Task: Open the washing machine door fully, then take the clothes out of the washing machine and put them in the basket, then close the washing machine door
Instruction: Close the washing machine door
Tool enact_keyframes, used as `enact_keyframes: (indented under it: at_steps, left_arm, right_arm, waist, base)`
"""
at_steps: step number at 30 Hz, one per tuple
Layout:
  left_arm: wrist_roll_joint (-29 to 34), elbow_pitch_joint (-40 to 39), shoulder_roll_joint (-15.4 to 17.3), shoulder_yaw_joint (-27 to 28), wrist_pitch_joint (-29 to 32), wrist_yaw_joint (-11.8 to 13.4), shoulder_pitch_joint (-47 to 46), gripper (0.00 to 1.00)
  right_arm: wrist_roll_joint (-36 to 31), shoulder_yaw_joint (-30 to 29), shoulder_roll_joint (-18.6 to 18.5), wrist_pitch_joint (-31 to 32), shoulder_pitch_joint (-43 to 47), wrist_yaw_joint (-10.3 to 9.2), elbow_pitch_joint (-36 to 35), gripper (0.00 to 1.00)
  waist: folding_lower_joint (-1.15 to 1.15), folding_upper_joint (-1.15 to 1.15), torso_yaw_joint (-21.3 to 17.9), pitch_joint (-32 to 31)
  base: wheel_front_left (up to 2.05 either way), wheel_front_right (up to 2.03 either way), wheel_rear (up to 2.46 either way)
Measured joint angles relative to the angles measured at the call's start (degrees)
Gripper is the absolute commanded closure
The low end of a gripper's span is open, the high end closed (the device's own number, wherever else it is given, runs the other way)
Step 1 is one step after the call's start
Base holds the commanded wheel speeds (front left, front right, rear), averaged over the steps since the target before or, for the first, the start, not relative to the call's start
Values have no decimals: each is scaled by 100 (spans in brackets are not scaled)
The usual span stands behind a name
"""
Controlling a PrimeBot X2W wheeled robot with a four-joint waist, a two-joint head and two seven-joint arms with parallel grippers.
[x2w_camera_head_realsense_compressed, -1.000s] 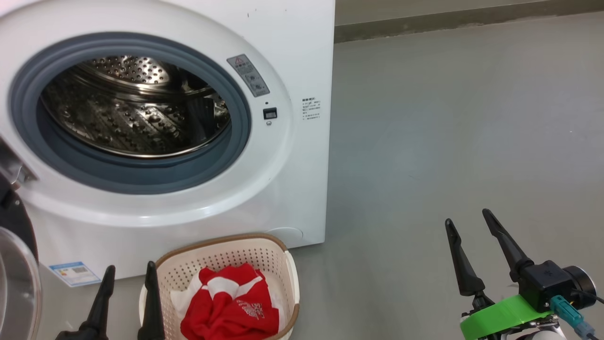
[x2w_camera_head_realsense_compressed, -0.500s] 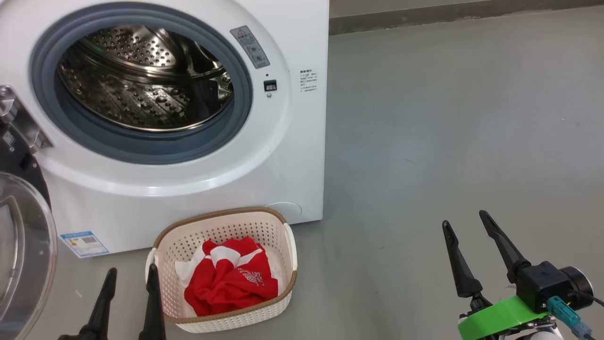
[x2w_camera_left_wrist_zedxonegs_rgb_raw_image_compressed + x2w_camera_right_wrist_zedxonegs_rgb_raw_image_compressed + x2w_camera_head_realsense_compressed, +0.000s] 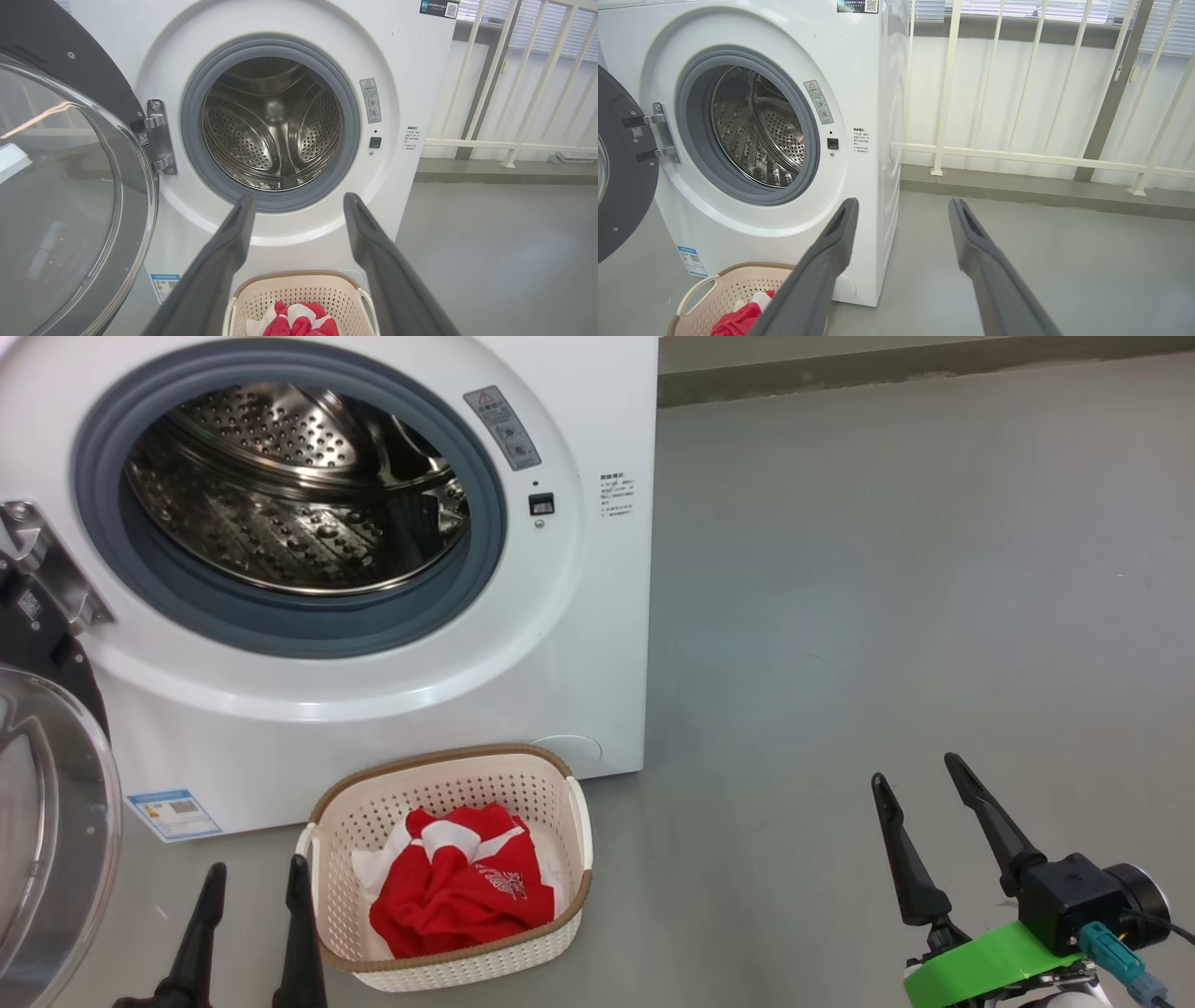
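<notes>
The white washing machine (image 3: pixel 597 644) (image 3: pixel 416 84) (image 3: pixel 859 70) stands with its steel drum (image 3: pixel 289 495) (image 3: pixel 273 126) bare of clothes. Its door (image 3: pixel 47 821) (image 3: pixel 60 186) (image 3: pixel 621 186) hangs swung wide to the left on its hinge. On the floor in front sits the cream basket (image 3: pixel 551 798) (image 3: pixel 348 284) (image 3: pixel 705 289), holding the red and white clothes (image 3: pixel 457 896) (image 3: pixel 299 322) (image 3: pixel 738 319). My left gripper (image 3: pixel 257 877) (image 3: pixel 299 200) is open, held in the air in front of the machine, higher than the basket. My right gripper (image 3: pixel 920 770) (image 3: pixel 903 203) is open over bare floor, far right of the basket.
Grey floor (image 3: pixel 887 597) stretches to the right of the machine. A white railing (image 3: pixel 1017 154) and a low kerb (image 3: pixel 1041 191) run behind it. A blue label (image 3: pixel 173 812) marks the machine's lower left corner.
The head camera has pulled back and tilted, so the machine and basket sit higher and more of the door shows. Both grippers stay open and roughly in place.
</notes>
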Motion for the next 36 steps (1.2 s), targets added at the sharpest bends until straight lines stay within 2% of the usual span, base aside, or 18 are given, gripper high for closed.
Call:
enact_keyframes:
  at_steps: [7, 16, 36]
  left_arm:
    - [4, -45, -8, 0, 1, 21, 0, 0]
    - [60, -144, 0, -42, 3, 119, 4, 0]
    - [297, -544, 196, -109, 315, 276, 146, 0]
  right_arm:
    - [1, 9, 0, 0, 1, 0, 3, 0]
    - [2, 86, 0, 0, 9, 0, 0, 0]
    - [59, 269, 0, 0, 41, 0, -64, 0]
  waist:
    - [0, 0, 113, -17]
    - [0, 0, 444, -35]
    - [0, 0, 1692, -195]
  base:
    - [0, 0, 0]
    - [0, 0, 0]
    - [0, 0, 0]
